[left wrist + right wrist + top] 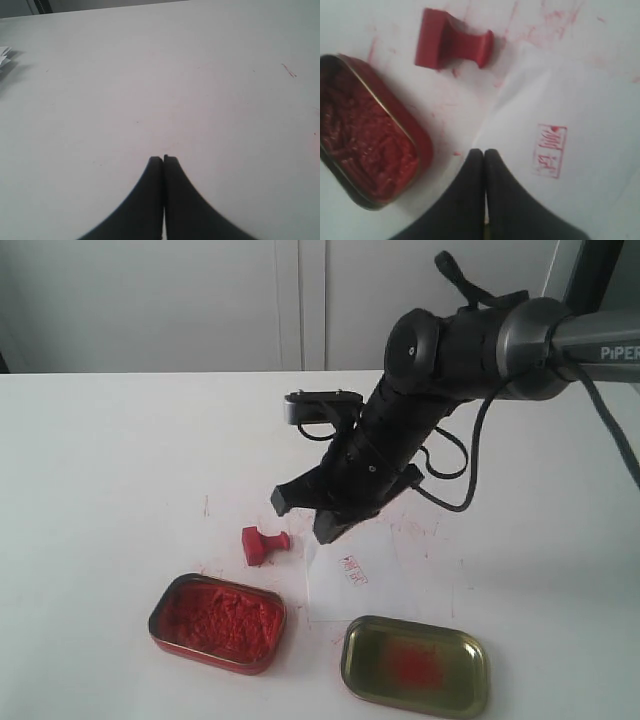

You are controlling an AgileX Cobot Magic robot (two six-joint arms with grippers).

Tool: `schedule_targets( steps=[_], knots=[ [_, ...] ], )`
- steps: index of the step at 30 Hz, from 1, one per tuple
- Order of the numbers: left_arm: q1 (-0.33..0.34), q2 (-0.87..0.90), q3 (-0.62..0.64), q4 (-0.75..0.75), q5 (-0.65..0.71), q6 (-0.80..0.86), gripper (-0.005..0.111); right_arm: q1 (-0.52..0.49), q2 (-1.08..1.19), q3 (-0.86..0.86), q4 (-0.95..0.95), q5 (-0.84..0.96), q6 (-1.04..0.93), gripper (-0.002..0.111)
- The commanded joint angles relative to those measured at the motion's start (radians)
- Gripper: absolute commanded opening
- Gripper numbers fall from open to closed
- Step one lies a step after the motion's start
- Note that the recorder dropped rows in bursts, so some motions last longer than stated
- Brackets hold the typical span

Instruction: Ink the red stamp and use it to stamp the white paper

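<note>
Ink tin (pixel 215 622) and gold lid (pixel 415 667) sit nearest. Behind them the white paper (pixel 352 585) carries a red print (pixel 550 150), so stamping looks done. The red stamp (pixel 263 543) lies on its side just beside the paper, out of any grip. Right gripper (pixel 484 154) hangs above them, closed and empty. Left gripper (pixel 163 160), also closed, sees only table (pixel 150 75); the red print is too blurred to read.

Exterior looks obliquely across the table (pixel 100 440); left wrist view looks out across it, right looks down close, sharing the red stamp (pixel 263 543)
</note>
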Motion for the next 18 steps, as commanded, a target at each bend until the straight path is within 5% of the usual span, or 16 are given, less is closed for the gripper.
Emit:
schedule_targets(
  steps=[1,18],
  knots=[
    [-0.006,0.0,0.002,-0.006,-0.002,-0.004,0.0,-0.001,-0.013,0.002,-0.16,0.071,0.119,0.0],
    [-0.006,0.0,0.002,-0.006,-0.002,-0.004,0.0,-0.034,-0.064,0.106,-0.293,0.07,0.178,0.0]
  ],
)
